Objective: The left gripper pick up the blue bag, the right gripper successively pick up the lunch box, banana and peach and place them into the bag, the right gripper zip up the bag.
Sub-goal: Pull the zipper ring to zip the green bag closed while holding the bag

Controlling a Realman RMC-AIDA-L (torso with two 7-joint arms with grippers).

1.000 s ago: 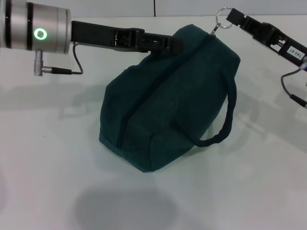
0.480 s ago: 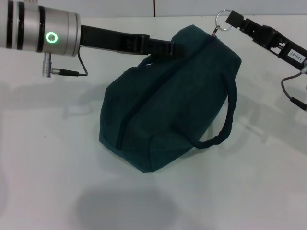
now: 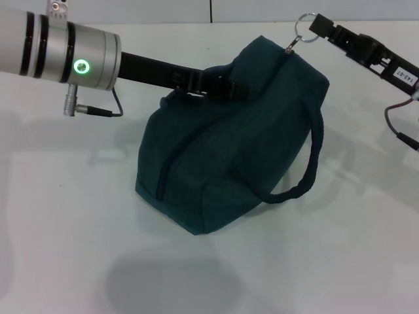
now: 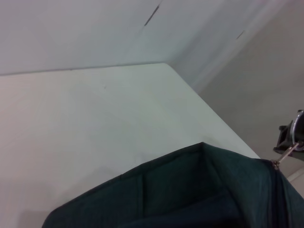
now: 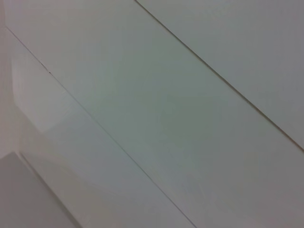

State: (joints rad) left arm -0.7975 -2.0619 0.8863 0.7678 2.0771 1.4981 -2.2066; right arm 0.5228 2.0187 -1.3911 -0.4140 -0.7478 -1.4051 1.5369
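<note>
Probably a lab: bare white table [image 3: 59,216], panelled wall [image 5: 190,95]

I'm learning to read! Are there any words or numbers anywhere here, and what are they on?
Small white label on the right claw: dark characters, too small and tilted to read for sure.
Blue bag: no writing visible.
Left claw: no writing visible.
Both wrist views: no text.

The blue bag [image 3: 222,150] was matt woven cloth, its handle [image 3: 308,167] a padded fabric loop. Its ring pull [image 3: 302,25] was shiny metal. My left arm's cylinder [image 3: 59,49] looked like brushed silver metal. The table [image 3: 65,229] was smooth, matt white.
</note>
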